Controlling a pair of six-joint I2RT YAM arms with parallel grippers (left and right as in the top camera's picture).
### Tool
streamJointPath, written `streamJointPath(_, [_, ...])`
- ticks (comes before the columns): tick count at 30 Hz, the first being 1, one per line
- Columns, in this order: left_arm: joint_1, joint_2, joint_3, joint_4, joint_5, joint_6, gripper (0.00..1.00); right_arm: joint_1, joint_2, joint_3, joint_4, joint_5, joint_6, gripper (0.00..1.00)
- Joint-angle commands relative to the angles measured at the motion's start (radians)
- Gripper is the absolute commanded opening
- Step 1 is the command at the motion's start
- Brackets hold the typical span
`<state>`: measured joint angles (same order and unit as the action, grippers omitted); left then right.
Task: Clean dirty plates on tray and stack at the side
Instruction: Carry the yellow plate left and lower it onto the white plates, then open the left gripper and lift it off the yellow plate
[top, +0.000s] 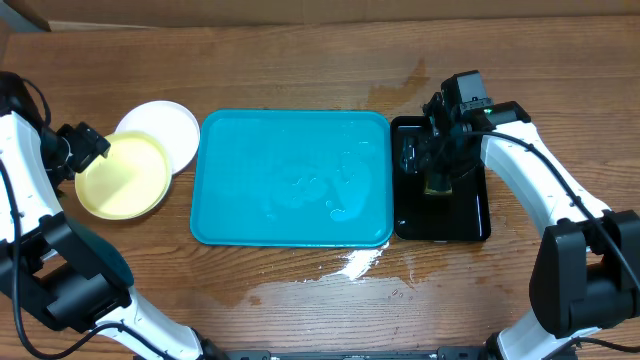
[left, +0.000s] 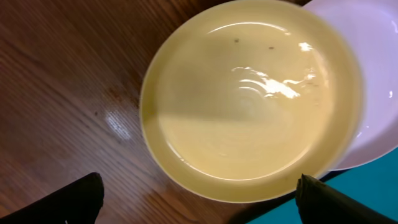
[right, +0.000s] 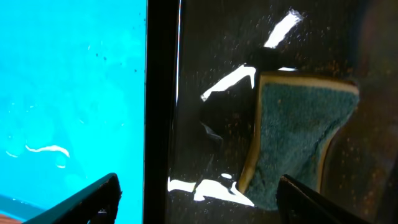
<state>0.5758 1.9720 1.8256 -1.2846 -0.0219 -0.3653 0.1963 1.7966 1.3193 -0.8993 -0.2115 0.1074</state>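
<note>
Turquoise tray (top: 290, 130) lies bare between left gripper (top: 88, 148) and right gripper (top: 438, 165); yellow plate (left: 249, 106), stacked on a white plate (left: 373, 74), sits just ahead of the left jaws, wide and empty; better to retreat straight; the right jaws stand open, sponge (right: 292, 137) ahead of them, not pinched.

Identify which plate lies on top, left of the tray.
The pale yellow plate: it lies over the white plate, which shows only partly from beneath it, left of the turquoise tray.
</note>
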Motion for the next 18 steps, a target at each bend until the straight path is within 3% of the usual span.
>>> streamJointPath(1, [-0.019,-0.030,-0.005,0.014,0.164,0.061,0.90,-0.001,-0.003,0.023,0.019,0.009,-0.003,0.83])
streamJointPath(4, [-0.043,-0.030,-0.005,0.008,0.293,0.125,0.78,-0.001,-0.003,0.023,0.015,-0.029,0.000,0.83])
streamJointPath(8, [-0.080,-0.030,-0.005,-0.003,0.306,0.132,0.69,0.000,-0.003,0.023,0.018,-0.156,-0.007,0.84])
streamJointPath(13, [-0.140,-0.030,-0.005,-0.005,0.299,0.142,0.79,0.000,-0.003,0.023,0.027,-0.168,-0.008,0.84])
streamJointPath(18, [-0.206,-0.030,-0.005,0.030,0.274,0.141,0.78,0.000,-0.003,0.023,0.042,-0.117,-0.011,0.84])
